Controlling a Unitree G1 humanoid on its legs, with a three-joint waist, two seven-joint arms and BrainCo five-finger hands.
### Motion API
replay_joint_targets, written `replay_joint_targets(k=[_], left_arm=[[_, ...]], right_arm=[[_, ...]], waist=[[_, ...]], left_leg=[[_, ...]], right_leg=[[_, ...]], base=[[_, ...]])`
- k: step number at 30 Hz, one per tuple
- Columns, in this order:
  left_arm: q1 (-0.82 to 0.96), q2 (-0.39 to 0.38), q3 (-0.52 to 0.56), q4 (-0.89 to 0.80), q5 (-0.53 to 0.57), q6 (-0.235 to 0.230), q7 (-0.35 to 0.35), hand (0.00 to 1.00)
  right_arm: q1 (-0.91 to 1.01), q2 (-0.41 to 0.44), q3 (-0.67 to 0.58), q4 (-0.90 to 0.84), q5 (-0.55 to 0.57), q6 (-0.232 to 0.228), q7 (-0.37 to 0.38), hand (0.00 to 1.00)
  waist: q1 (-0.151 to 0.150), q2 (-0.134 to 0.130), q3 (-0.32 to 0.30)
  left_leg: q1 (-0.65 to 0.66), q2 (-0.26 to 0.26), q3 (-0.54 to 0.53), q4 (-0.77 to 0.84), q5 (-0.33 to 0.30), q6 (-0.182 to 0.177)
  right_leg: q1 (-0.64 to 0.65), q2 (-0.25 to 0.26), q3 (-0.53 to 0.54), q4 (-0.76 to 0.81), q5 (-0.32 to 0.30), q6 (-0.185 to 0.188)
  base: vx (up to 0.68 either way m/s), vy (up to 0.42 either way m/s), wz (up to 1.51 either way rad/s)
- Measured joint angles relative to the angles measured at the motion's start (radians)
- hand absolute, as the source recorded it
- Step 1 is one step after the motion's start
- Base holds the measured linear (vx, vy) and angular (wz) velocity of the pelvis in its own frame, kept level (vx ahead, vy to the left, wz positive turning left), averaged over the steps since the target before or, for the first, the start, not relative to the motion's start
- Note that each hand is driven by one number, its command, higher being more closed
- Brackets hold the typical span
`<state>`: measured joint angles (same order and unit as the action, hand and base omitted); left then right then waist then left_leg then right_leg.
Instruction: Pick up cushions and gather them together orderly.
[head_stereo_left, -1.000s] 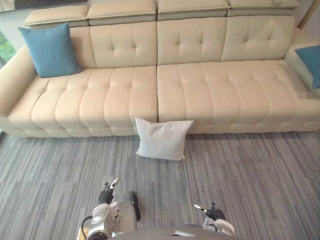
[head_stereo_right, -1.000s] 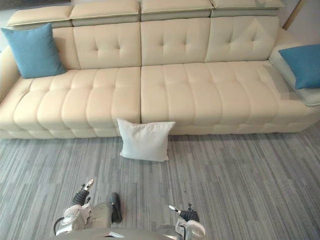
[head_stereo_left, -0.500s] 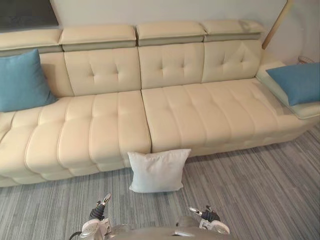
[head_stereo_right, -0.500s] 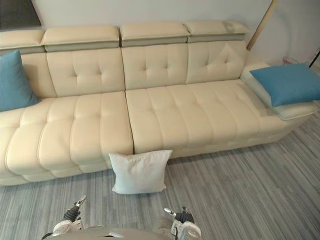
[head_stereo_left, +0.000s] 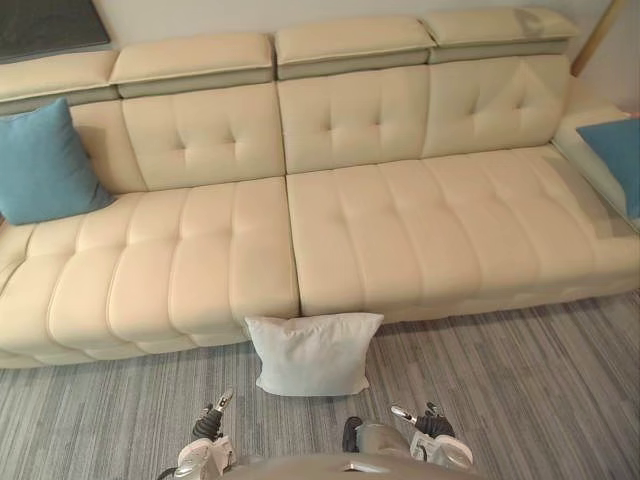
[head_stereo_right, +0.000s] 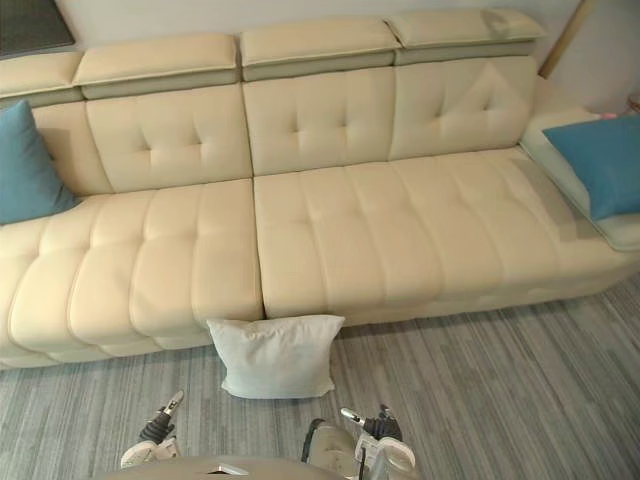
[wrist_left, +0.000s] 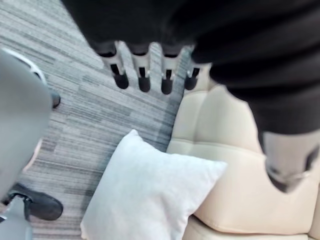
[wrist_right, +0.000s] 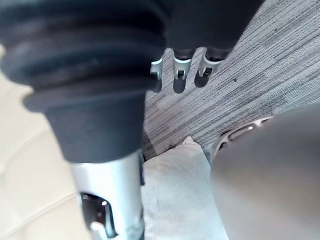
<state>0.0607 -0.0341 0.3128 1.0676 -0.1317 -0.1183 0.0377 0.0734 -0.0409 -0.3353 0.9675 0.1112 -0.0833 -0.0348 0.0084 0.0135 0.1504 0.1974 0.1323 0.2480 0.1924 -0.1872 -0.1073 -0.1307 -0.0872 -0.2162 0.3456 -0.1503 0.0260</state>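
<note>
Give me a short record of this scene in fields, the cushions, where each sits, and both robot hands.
white cushion: upright on the carpet, leaning on the sofa front
left blue cushion: sofa's left end, against the backrest
right blue cushion: lying on sofa's right end
left robot hand: open, empty, above carpet
right robot hand: open, empty
gathered: not yet, all three apart

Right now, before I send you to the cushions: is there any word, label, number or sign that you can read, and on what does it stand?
There is no text to read.
The white cushion, the left blue cushion and the right blue cushion show plain fabric without print or tags.
The cream sofa and the grey carpet bear no marks.
The dark panel on the wall shows nothing legible.
</note>
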Motion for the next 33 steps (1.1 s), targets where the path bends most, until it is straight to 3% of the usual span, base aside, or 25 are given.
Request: replay_joint_targets(k=[4, 5, 8, 9, 10, 11, 12, 13, 15, 22, 26, 29, 33], left_arm=[[0.002, 0.009, 0.000, -0.036, 0.002, 0.000, 0.000, 0.00], [0.009, 0.013, -0.001, -0.035, 0.008, 0.000, 0.000, 0.00], [0.009, 0.013, 0.001, -0.037, 0.008, -0.001, -0.002, 0.00], [0.009, 0.015, 0.001, -0.039, 0.009, -0.001, -0.002, 0.00], [0.009, 0.012, 0.001, -0.038, 0.009, -0.001, -0.001, 0.00], [0.009, 0.013, 0.005, -0.037, 0.007, -0.001, -0.002, 0.00], [0.010, 0.027, 0.003, -0.037, 0.015, -0.001, -0.001, 0.00], [0.009, 0.040, 0.003, -0.038, 0.017, -0.003, -0.001, 0.00], [0.012, 0.053, 0.003, -0.033, 0.018, 0.001, -0.001, 0.00], [0.013, 0.047, -0.008, -0.022, 0.021, 0.001, -0.003, 0.00], [0.013, 0.037, -0.030, 0.005, 0.029, 0.001, -0.008, 0.00], [0.013, 0.042, -0.049, 0.005, 0.029, 0.000, -0.008, 0.00], [0.009, 0.061, -0.093, 0.003, 0.029, -0.002, -0.007, 0.00]], right_arm=[[0.010, 0.023, -0.003, -0.009, 0.001, 0.000, -0.002, 0.00], [0.014, 0.024, -0.003, -0.009, 0.001, 0.001, -0.007, 0.00], [0.016, 0.026, -0.004, -0.008, 0.002, 0.002, -0.018, 0.00], [0.016, 0.028, -0.004, -0.008, 0.002, 0.001, -0.020, 0.00], [0.016, 0.027, -0.003, -0.009, 0.004, 0.001, -0.020, 0.00], [0.015, 0.029, -0.001, -0.005, 0.004, 0.003, -0.021, 0.00], [0.028, 0.039, 0.002, -0.010, 0.005, 0.002, -0.020, 0.00], [0.033, 0.050, 0.010, -0.007, 0.004, 0.004, -0.020, 0.00], [0.036, 0.068, 0.008, -0.007, 0.004, 0.002, -0.020, 0.00], [0.035, 0.059, 0.010, -0.001, 0.001, 0.000, -0.019, 0.00], [0.026, 0.027, 0.017, 0.034, 0.001, -0.001, -0.018, 0.00], [0.023, 0.013, 0.021, 0.039, 0.001, 0.000, -0.019, 0.00], [0.019, -0.007, 0.074, 0.038, -0.001, -0.001, -0.020, 0.00]], waist=[[0.011, -0.016, 0.004], [0.019, -0.018, 0.004], [0.024, -0.019, 0.004], [0.028, -0.020, 0.004], [0.027, -0.015, 0.004], [0.034, -0.021, 0.003], [0.031, -0.030, -0.012], [0.030, -0.056, -0.022], [0.031, -0.070, -0.026], [0.032, -0.055, -0.026], [0.031, -0.022, -0.039], [0.032, -0.012, -0.044], [0.031, -0.022, -0.040]], left_leg=[[-0.118, 0.038, 0.031, 0.282, -0.001, -0.004], [-0.148, 0.056, 0.035, 0.350, -0.027, -0.003], [-0.167, 0.053, 0.044, 0.300, -0.099, 0.016], [-0.181, 0.045, 0.042, 0.204, -0.099, 0.025], [-0.184, 0.041, 0.024, 0.105, -0.058, 0.025], [-0.171, 0.029, 0.024, 0.094, -0.030, -0.011], [-0.157, 0.001, 0.042, 0.059, -0.019, 0.006], [-0.147, -0.017, 0.058, 0.041, -0.017, 0.010], [-0.129, -0.040, 0.072, 0.023, -0.013, 0.016], [-0.091, -0.067, 0.049, -0.013, 0.001, 0.039], [-0.073, -0.066, 0.023, -0.048, 0.006, 0.038], [-0.073, -0.070, -0.002, -0.068, 0.011, 0.038], [-0.075, -0.074, -0.008, -0.075, 0.018, 0.038]], right_leg=[[0.062, -0.009, -0.001, -0.066, 0.021, 0.003], [0.082, -0.011, 0.009, -0.087, 0.026, 0.000], [0.103, -0.015, 0.033, -0.115, 0.033, 0.006], [0.104, -0.020, 0.052, -0.121, 0.047, 0.030], [0.104, -0.020, 0.065, -0.119, 0.051, 0.047], [0.103, -0.021, 0.086, -0.117, 0.050, 0.061], [0.114, -0.033, 0.101, -0.151, 0.070, 0.075], [0.120, -0.045, 0.108, -0.193, 0.092, 0.077], [0.143, -0.053, 0.127, -0.247, 0.119, 0.068], [0.194, -0.056, 0.147, -0.326, 0.147, 0.073], [0.203, -0.046, 0.147, -0.342, 0.155, 0.081], [0.209, -0.042, 0.145, -0.370, 0.173, 0.078], [0.216, -0.043, 0.140, -0.397, 0.193, 0.078]], base=[[0.06, 0.023, 0.03], [0.08, 0.086, -0.15], [0.07, 0.129, -0.24], [0.04, 0.188, -0.45], [0.06, 0.299, -0.57], [0.06, 0.251, -0.44], [0.10, 0.287, -0.36], [0.12, 0.217, -0.22], [0.10, 0.186, -0.20], [0.04, 0.046, -0.08], [0.00, -0.031, -0.02], [-0.03, -0.013, 0.02], [-0.06, -0.019, 0.02]])
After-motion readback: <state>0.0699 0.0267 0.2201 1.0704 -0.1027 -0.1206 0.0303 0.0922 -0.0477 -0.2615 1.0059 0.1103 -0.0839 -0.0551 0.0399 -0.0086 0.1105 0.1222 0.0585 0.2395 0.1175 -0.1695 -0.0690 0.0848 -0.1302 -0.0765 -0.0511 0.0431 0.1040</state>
